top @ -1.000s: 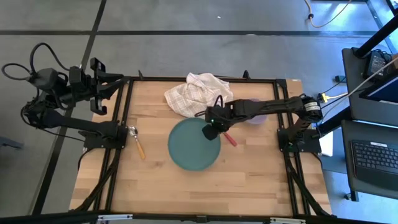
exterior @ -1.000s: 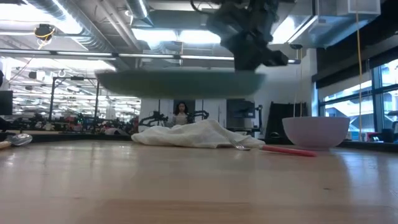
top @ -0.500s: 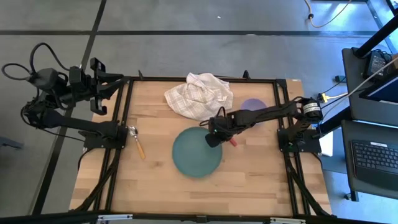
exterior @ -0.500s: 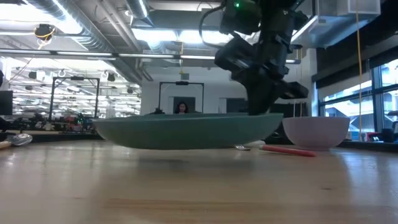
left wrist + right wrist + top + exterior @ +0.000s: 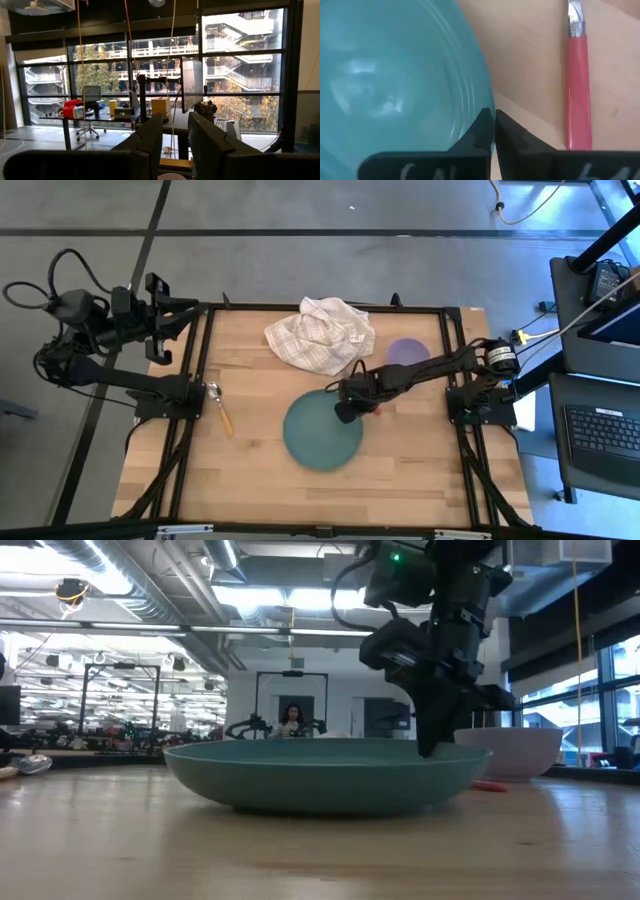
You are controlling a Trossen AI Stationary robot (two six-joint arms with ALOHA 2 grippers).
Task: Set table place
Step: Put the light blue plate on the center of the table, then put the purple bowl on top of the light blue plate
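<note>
The teal plate (image 5: 322,430) sits on the light wooden table (image 5: 420,470), a little right of centre; it also shows in the low view (image 5: 320,775). My right gripper (image 5: 345,404) is shut on the plate's far right rim. The red-handled fork (image 5: 577,90) lies on the table just right of that gripper. The lilac bowl (image 5: 407,352) stands at the far right. The yellow-orange-handled spoon (image 5: 222,412) lies near the left edge. My left gripper (image 5: 158,330) waits off the table's far left corner, open and empty. My right gripper pinches the plate's rim (image 5: 485,107) at its far right side between its two fingers, one on the plate's inner side and one outside. The fingers come from above, pointing down. The plate lies level with its bottom (image 5: 320,808) on the table.
A crumpled white checked cloth (image 5: 320,332) lies at the far edge, behind the plate. The table's near edge (image 5: 300,490) is bare wood. A black metal frame (image 5: 200,430) edges the top.
My right gripper has gone down and a little toward the table's near edge with the plate. The plate has come from well above the table down onto the wood, staying level. The gripper has stayed shut on the rim.
</note>
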